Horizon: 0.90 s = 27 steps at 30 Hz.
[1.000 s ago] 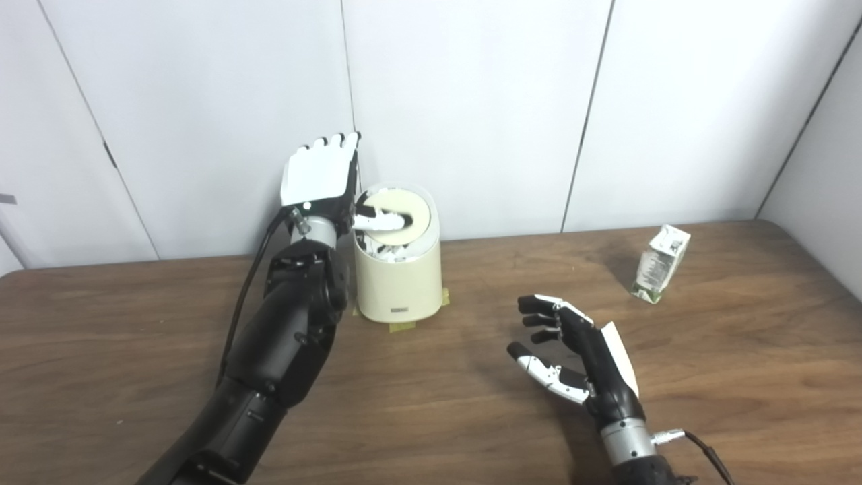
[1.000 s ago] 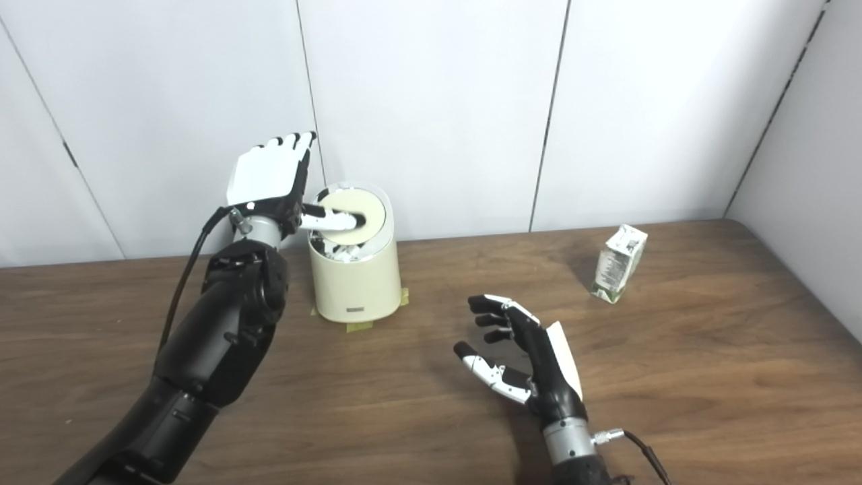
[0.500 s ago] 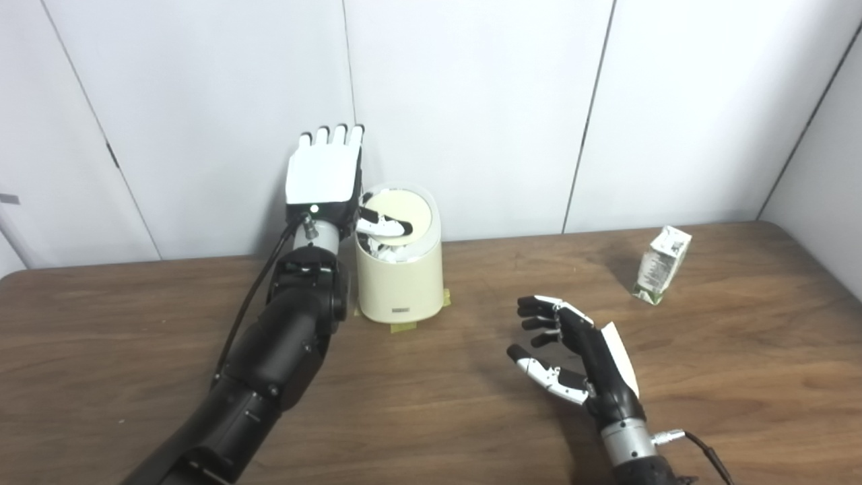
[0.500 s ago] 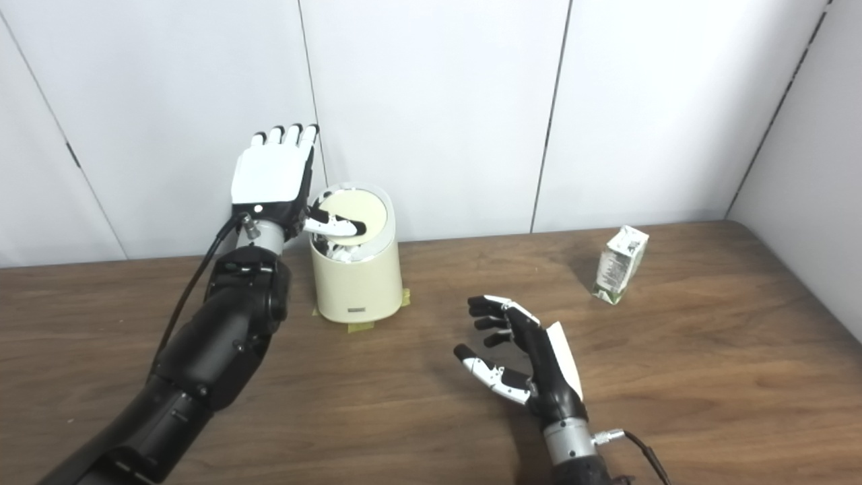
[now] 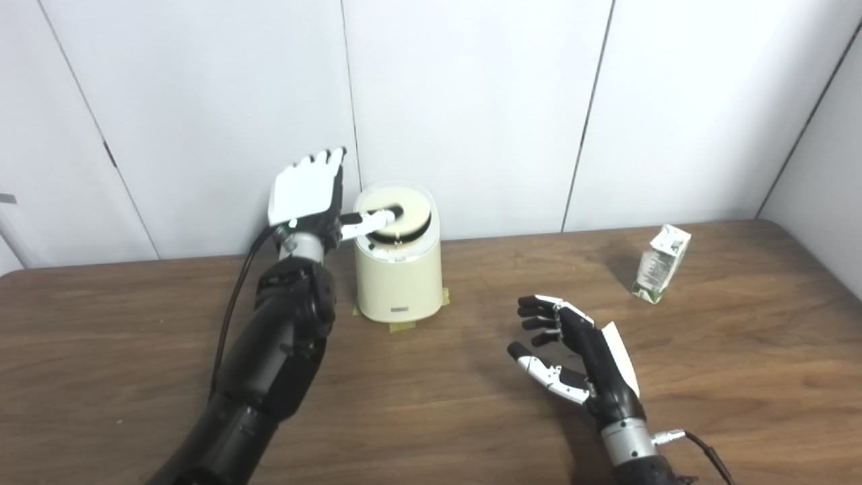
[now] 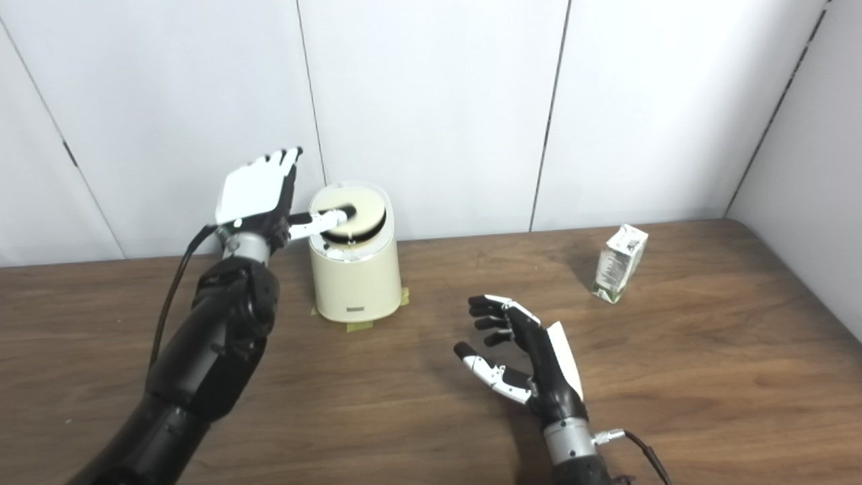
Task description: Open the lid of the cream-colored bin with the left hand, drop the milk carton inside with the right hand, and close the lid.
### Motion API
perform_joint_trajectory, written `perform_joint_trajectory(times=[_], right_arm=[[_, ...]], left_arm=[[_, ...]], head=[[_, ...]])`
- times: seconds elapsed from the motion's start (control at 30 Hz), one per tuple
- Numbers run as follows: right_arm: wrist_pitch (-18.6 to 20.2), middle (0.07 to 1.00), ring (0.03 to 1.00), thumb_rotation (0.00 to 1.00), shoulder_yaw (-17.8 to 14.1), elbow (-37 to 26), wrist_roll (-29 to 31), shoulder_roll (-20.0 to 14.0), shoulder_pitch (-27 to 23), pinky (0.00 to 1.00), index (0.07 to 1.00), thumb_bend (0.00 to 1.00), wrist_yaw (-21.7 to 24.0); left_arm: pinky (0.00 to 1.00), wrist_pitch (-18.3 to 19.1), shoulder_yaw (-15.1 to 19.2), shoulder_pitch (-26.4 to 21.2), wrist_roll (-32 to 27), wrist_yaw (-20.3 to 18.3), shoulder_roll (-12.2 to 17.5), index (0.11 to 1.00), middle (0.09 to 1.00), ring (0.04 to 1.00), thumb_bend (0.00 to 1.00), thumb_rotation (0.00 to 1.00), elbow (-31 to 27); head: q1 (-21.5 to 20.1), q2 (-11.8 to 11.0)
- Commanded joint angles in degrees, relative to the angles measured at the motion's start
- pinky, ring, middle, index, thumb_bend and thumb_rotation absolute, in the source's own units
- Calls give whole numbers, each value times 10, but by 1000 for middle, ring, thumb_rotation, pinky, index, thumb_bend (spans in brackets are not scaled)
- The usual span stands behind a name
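The cream-colored bin stands at the back of the wooden table on tape marks. Its round lid lies nearly flat, with a dark gap along its front edge. My left hand is beside the bin's left rim, fingers straight and apart, and its thumb reaches across the lid's top. The milk carton stands tilted at the far right, apart from both hands. My right hand hovers low over the table's middle right, palm to the left, fingers curled loosely and holding nothing.
White wall panels run right behind the bin. The table's right edge passes close to the carton. Yellow tape pieces stick out under the bin's base.
My left hand has dropped and swung left, and its thumb now lies flatter over the lid. The lid has risen a little from shut. The right hand and carton have not moved.
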Motion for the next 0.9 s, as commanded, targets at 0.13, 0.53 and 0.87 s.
perform_joint_trajectory(times=[0.13,0.53,0.87], right_arm=[[-2,707,668,242,1,-3,-10,2,-3,548,707,246,-5],[6,701,643,285,-5,-20,-30,10,-6,526,704,262,-16],[22,670,631,346,-15,-93,-98,-5,-25,521,679,275,-26]], left_arm=[[1000,-30,21,-27,-21,39,19,1000,1000,1000,522,1000,-65],[1000,-86,85,136,-75,49,54,859,894,982,432,1000,-290],[802,-211,184,289,-324,16,71,864,880,879,260,983,-357]], head=[[-3,-1],[0,-6],[-4,-8]])
